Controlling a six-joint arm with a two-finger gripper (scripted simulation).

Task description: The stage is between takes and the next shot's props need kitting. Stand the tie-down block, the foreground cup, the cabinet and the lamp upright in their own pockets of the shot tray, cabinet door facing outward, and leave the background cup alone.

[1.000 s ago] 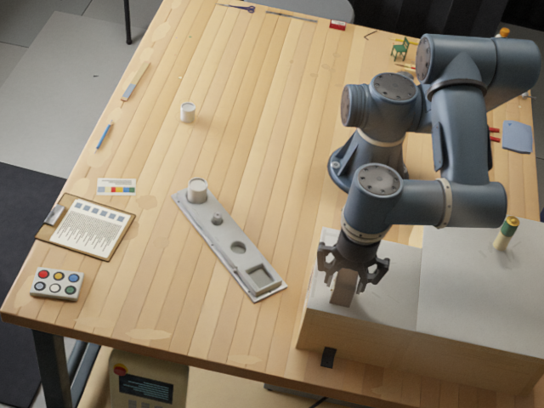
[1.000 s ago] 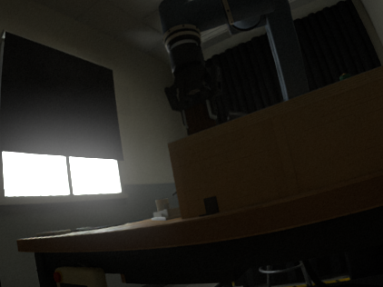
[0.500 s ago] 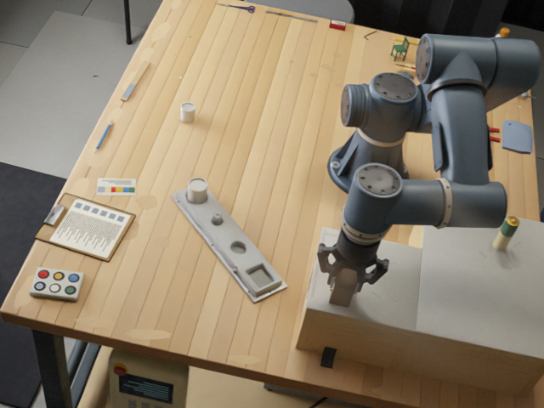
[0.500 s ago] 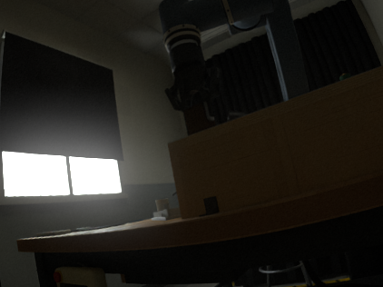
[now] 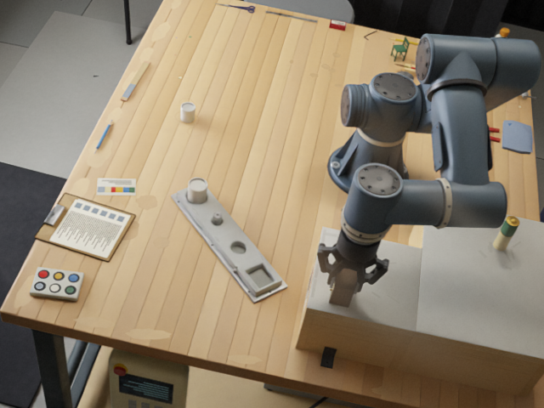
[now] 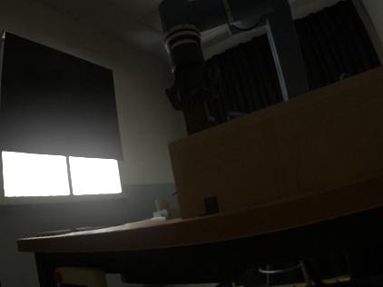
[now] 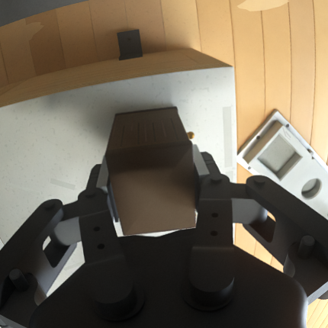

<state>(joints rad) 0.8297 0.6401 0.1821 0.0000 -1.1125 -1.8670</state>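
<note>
The small brown cabinet (image 5: 342,290) (image 7: 152,168) stands upright on the grey top of a raised wooden platform at the table's front right, and my gripper (image 5: 347,281) (image 7: 154,198) has closed on its sides from above. A tiny knob shows on its right face in the wrist camera. The grey shot tray (image 5: 228,239) (image 7: 286,160) lies on the table to the left. A cup (image 5: 197,190) stands in its far pocket and the tie-down block (image 5: 216,218) in the one after it. The round and square pockets hold nothing. The lamp (image 5: 505,232) stands on the platform's right part. Another cup (image 5: 187,112) stands far back.
Behind the platform rises the arm's base (image 5: 373,153). A clipboard (image 5: 85,226), a colour strip (image 5: 116,186) and a button box (image 5: 57,283) lie near the table's left edge. A small black block (image 5: 328,356) sits against the platform's front wall.
</note>
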